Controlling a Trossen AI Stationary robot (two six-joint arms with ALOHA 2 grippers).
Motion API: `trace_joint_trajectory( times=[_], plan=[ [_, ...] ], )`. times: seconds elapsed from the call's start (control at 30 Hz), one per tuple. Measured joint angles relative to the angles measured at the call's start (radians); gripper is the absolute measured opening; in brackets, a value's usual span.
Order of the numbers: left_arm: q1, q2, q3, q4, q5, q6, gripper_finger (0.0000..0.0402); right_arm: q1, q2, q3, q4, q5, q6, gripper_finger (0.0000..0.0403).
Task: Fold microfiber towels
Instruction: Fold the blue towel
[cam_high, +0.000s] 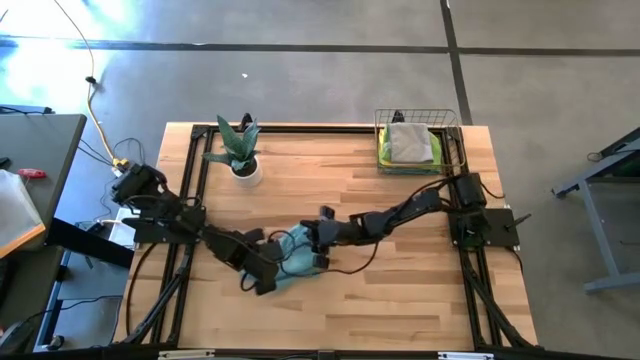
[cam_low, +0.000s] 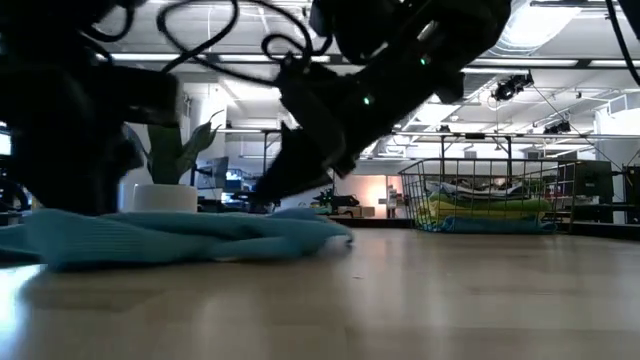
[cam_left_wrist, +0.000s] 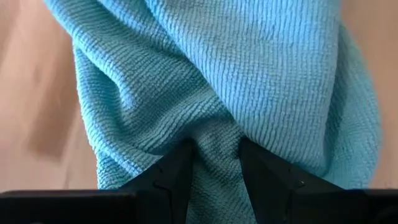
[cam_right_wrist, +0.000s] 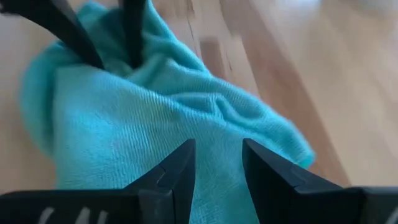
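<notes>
Your left claw (cam_left_wrist: 214, 163) is part open over the teal towel (cam_left_wrist: 249, 74) at the counter's (cam_high: 400, 280) six o'clock; your right claw (cam_right_wrist: 217, 165) is part open above it too.

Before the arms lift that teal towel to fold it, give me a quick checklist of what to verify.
1. Left gripper pinching the teal towel: not ok, its fingers are apart.
2. Right gripper gripping the same towel: not ok, its fingers are apart above the cloth.
3. Towel flat: not ok, crumpled.
4. Potted plant clear of the towel: ok.
5. Wire basket apart at the table's far corner: ok.
6. Which towel corners are held: none.
</notes>
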Motion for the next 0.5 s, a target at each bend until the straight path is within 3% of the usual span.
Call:
trace_joint_trajectory(
  times=[0.2, 0.5],
  plan=[
    [0.065, 0.043, -0.003, 0.214, -0.082, 0.127, 0.0126, -0.010, -0.007, 0.000, -0.229, 0.013, 0.045, 0.0124],
    [0.213, 0.050, -0.008, 0.558, -0.141, 0.364, 0.0126, -0.010, -0.104, -0.003, -0.696, 0.210, 0.127, 0.0124]
  ],
)
